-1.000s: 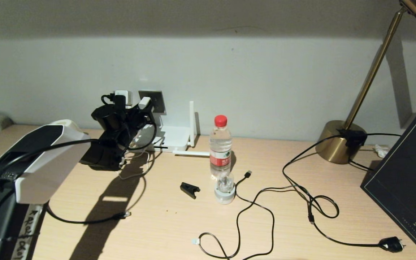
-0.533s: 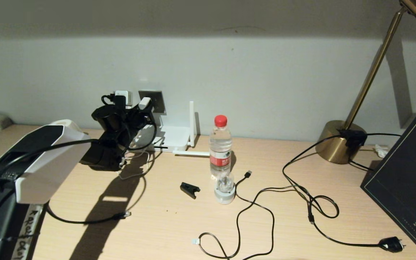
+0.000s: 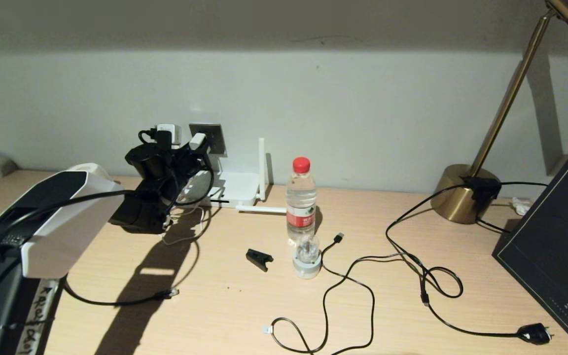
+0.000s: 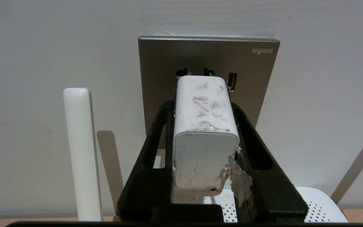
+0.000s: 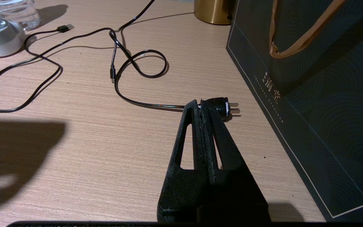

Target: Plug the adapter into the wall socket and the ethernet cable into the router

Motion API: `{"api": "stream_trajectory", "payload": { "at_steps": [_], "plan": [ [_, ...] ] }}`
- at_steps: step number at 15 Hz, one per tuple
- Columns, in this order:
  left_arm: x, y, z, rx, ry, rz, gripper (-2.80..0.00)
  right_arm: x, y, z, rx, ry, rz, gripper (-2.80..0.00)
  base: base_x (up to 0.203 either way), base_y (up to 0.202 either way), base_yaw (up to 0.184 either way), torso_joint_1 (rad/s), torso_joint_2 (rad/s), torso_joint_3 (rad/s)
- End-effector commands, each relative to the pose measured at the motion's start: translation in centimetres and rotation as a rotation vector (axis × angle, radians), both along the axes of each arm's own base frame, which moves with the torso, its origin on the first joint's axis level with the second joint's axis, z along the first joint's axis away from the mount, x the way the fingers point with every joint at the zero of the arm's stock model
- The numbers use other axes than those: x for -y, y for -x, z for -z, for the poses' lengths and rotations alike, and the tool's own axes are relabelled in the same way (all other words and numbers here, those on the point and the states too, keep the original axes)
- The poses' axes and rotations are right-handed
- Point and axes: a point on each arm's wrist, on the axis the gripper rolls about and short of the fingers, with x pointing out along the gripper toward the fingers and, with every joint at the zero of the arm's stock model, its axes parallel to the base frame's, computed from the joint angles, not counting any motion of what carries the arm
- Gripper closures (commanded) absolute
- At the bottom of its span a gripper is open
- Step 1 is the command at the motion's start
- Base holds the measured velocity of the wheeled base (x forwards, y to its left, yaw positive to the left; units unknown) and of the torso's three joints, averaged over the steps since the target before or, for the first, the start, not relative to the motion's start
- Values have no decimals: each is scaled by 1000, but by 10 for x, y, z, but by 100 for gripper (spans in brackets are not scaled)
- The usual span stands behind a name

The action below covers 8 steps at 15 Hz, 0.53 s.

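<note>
Router (image 3: 234, 190) first, since it is the biggest of the task's pieces: it sits flat at the back edge of the desk (image 3: 225, 315) against the wall, one antenna up and another lying flat, directly below the wall socket (image 4: 209, 82). Straight in front of that grey plate the left gripper (image 4: 205, 104) holds the adapter (image 4: 204, 132), fingers clamped on its two flanks, its long axis aimed square at the plate. Its nose looks to be right at the plug holes, just under the upper pair, though whether the prongs have entered is hidden behind its body. To my eye the coming push runs straight along that axis, into the wall. Near the desk's front left edge lies the ethernet cable (image 3: 116, 301), its plug pointing right, well apart from the router and closer to the left arm. By the front right corner the right gripper (image 5: 204, 108) hangs parked, fingers pressed together on nothing, beside a black mains plug (image 5: 221, 106).
</note>
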Motion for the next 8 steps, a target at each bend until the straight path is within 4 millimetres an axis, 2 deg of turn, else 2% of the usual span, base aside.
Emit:
{"api": "stream_trajectory", "payload": {
  "at_steps": [1, 8],
  "plan": [
    [0, 0, 0, 6, 1, 0, 0, 0, 0, 0, -1, 1, 0, 0, 0, 0, 0, 0, 0, 0],
    [-3, 1, -3, 12, 1, -5, 0, 0, 0, 0, 0, 1, 0, 0, 0, 0, 0, 0, 0, 0]
  ]
}}
